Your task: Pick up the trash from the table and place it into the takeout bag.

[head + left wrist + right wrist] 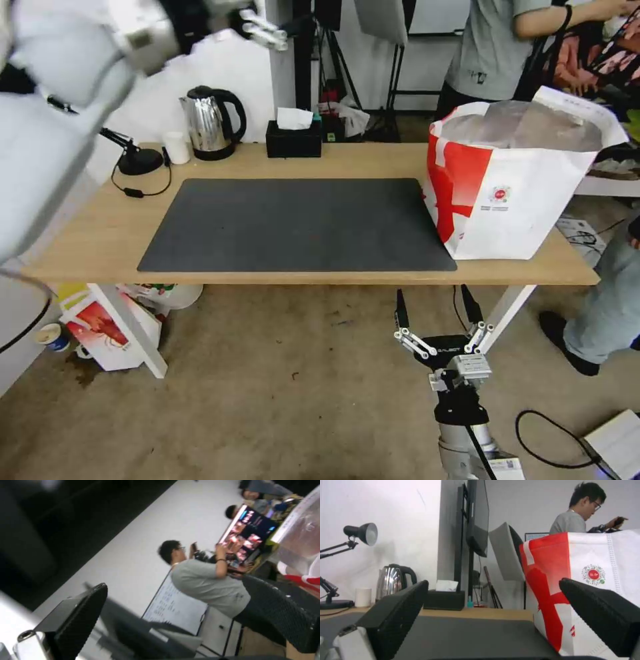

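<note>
Parking right hand (437, 308) low before desk (100, 233), fingers apart, empty; left hand (173, 620) raised, apart; bag (513, 193) upright, mouth open for trash.

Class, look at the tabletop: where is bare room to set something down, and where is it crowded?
Free: the whole dark grey mat, between the black lamp base and the big white-and-red takeout bag. Crowded: the far edge, with small white cup, steel kettle, black tissue box.
</note>
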